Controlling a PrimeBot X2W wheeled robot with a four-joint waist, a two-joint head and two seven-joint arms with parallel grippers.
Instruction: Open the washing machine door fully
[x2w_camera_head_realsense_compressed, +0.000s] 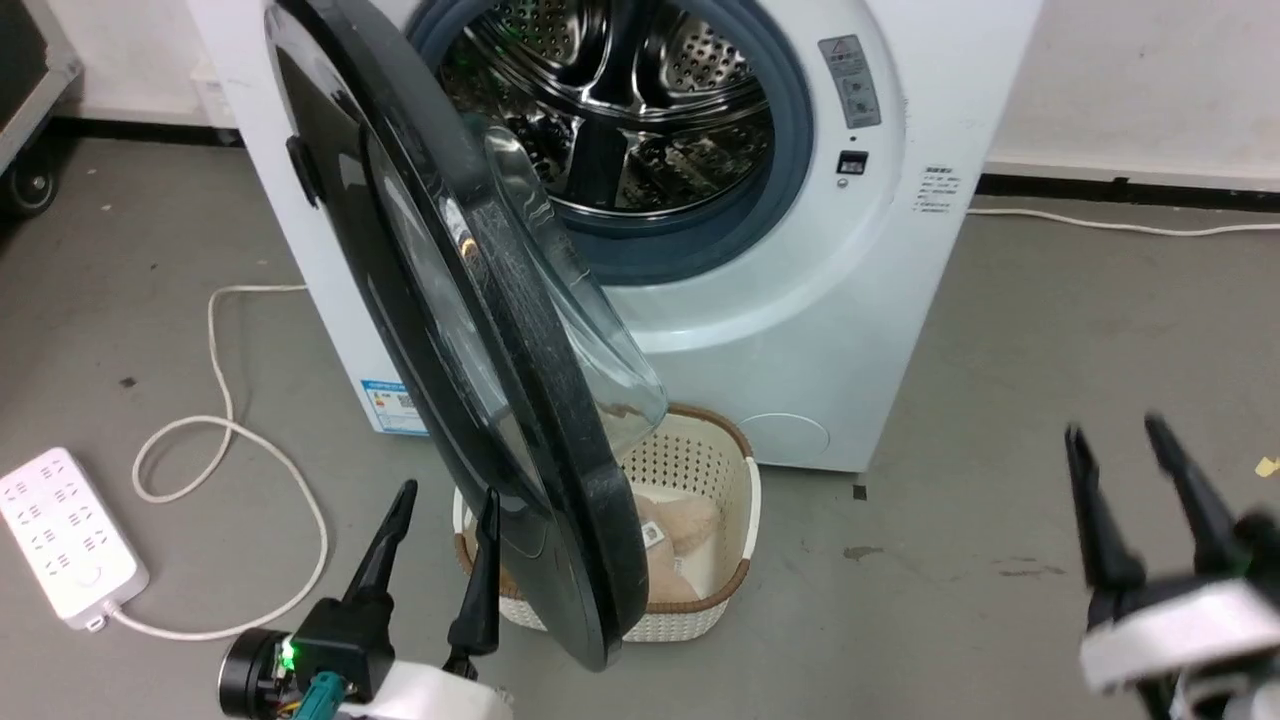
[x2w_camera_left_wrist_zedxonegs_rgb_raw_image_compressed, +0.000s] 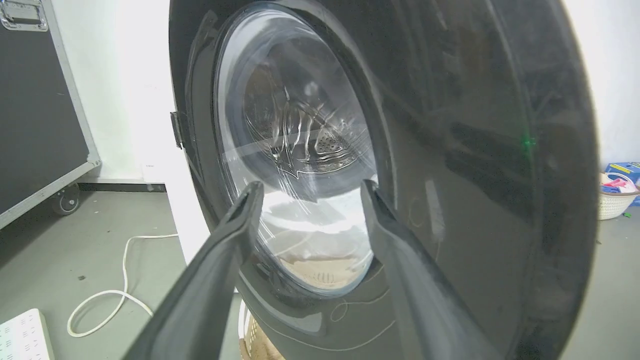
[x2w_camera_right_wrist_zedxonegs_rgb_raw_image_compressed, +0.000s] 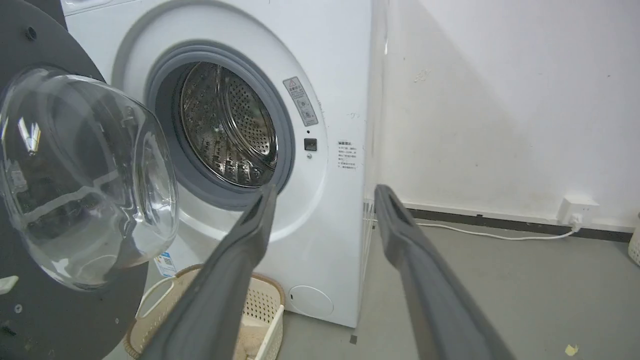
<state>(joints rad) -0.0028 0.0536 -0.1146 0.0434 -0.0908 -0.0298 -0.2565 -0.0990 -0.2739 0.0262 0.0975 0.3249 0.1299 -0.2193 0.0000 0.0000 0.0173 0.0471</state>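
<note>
The door stands half open at 9 o'clock on the washing machine; with left gripper and right gripper fingers wide and empty, the remaining swing likely needs a push on its inner face.

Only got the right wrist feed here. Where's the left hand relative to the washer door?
Observer: The left hand is open, low on the glossy outer side of the door, fingers aimed at the lower part of the window. I cannot tell whether it touches.
Operator: Floor on that side?
Observer: A white power strip lies left of the washer, and its cable loops across the floor toward the machine.
Operator: Anything else over there?
Observer: A black case on wheels stands further left, by the wall.
</note>
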